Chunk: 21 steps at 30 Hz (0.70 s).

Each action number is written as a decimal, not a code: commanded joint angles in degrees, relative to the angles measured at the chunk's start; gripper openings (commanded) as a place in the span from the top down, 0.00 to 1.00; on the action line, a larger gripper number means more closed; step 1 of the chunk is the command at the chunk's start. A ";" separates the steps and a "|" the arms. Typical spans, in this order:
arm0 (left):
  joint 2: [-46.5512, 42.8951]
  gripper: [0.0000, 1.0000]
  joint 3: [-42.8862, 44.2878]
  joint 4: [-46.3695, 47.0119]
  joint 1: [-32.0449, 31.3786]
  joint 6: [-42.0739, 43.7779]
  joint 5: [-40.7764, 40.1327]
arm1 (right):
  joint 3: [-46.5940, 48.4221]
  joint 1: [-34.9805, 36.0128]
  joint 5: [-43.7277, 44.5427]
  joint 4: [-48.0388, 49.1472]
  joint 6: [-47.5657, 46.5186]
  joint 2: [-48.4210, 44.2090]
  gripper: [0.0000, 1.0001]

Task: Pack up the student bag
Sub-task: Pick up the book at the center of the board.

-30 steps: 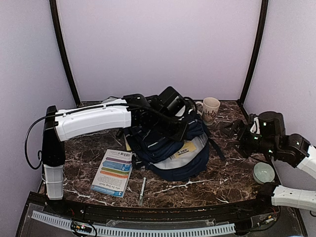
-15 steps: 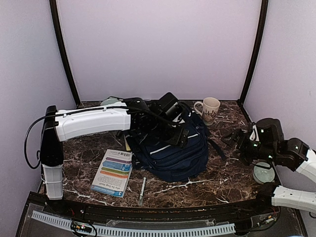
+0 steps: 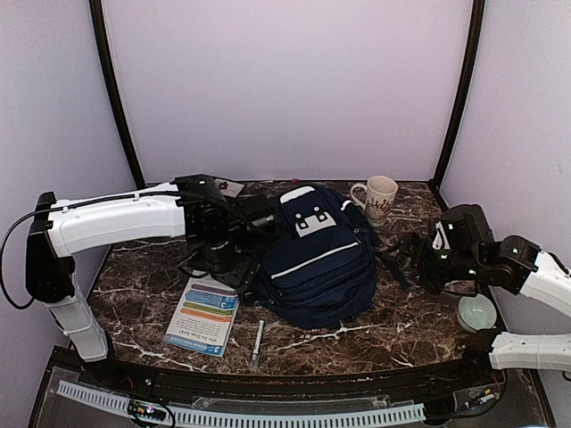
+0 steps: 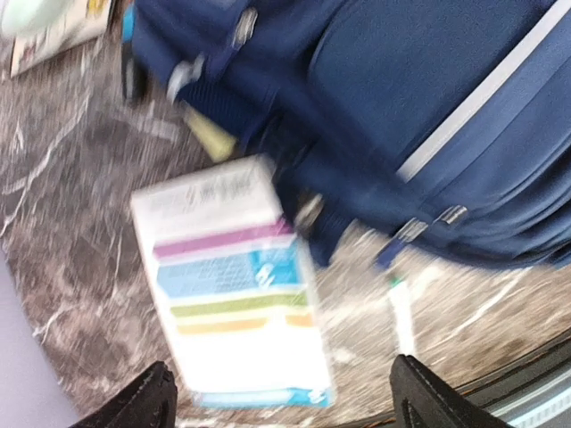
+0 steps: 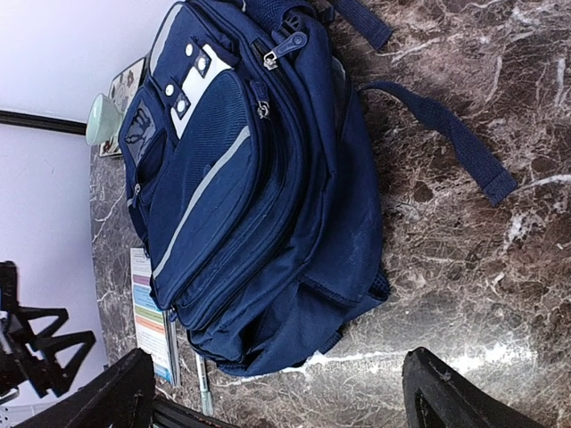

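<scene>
My left fingers and right fingers both gape wide, empty. The student bag slumps in the centre of the worktop: soft, bulky, probably floppy. I'd pinch its strap.

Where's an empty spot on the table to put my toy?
The biggest bare bit of table lies in front of the backpack, between the pen and the bowl. Another patch sits left of the booklet. It's crowded between booklet and backpack, under the left gripper.

We count one student bag, one mug, one striped booklet, one small card, one pen and two pale green bowls, a near bowl and a far bowl, on the surface.
</scene>
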 commanded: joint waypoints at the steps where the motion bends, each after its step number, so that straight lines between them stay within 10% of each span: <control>1: -2.28 0.20 -9.23 -6.52 -0.03 -6.25 4.11 | 0.82 -0.06 -1.42 3.37 -0.82 0.61 0.03; 21: 8.65 0.33 -16.44 2.72 -3.24 -5.52 8.09 | -1.36 -0.06 1.42 -0.08 2.31 -6.26 0.03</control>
